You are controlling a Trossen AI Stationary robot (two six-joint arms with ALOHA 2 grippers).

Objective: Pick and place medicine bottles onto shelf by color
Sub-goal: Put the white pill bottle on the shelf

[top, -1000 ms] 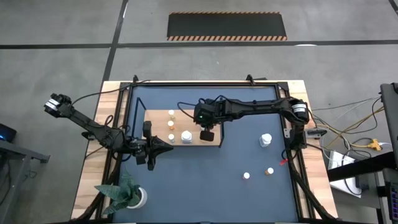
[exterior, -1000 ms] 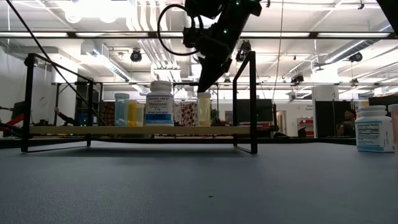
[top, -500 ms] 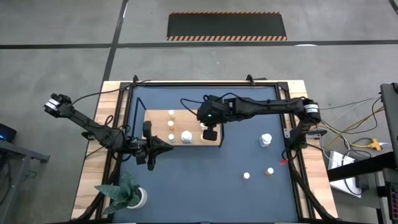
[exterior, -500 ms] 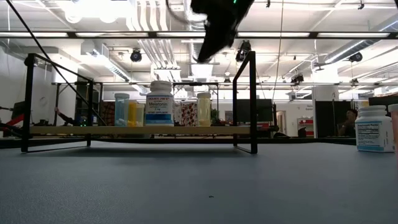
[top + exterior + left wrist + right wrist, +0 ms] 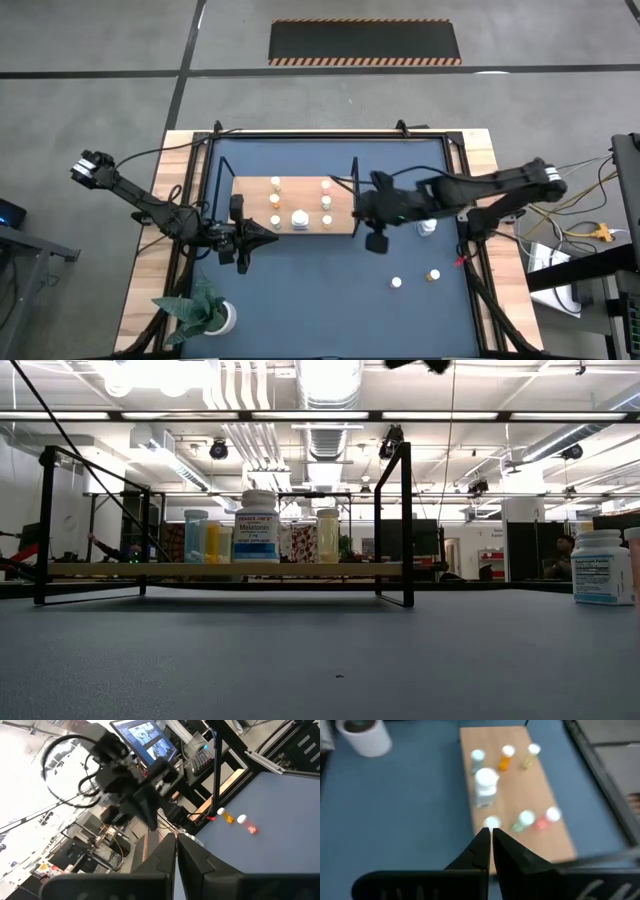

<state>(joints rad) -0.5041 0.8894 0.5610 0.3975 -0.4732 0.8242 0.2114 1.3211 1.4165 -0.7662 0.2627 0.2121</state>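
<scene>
The shelf (image 5: 290,207) is a light wooden board in a thin black frame, standing left of the table's middle. Several medicine bottles stand on it, among them a large white one (image 5: 486,785), an orange one (image 5: 506,755), a green one (image 5: 522,820) and a pink one (image 5: 547,816). On the blue tabletop stand another large white bottle (image 5: 428,225), a pink one (image 5: 396,283) and an orange one, both white-topped. My right gripper (image 5: 362,214) hangs shut and empty, high beyond the shelf's right end. My left gripper (image 5: 272,231) waits shut by the shelf's near edge.
A white pot with a green plant (image 5: 215,318) stands at the near left corner. A small red thing (image 5: 455,260) lies near the loose bottles. The shelf's black end frame (image 5: 405,525) rises at its right end. Open blue tabletop lies between shelf and loose bottles.
My right gripper, shut throughout, has risen from above the bottles at the shelf's right end. It has swung toward the table's right edge, past the shelf's end frame, and has tipped up toward level. The bottles on the shelf have stayed where they were.
</scene>
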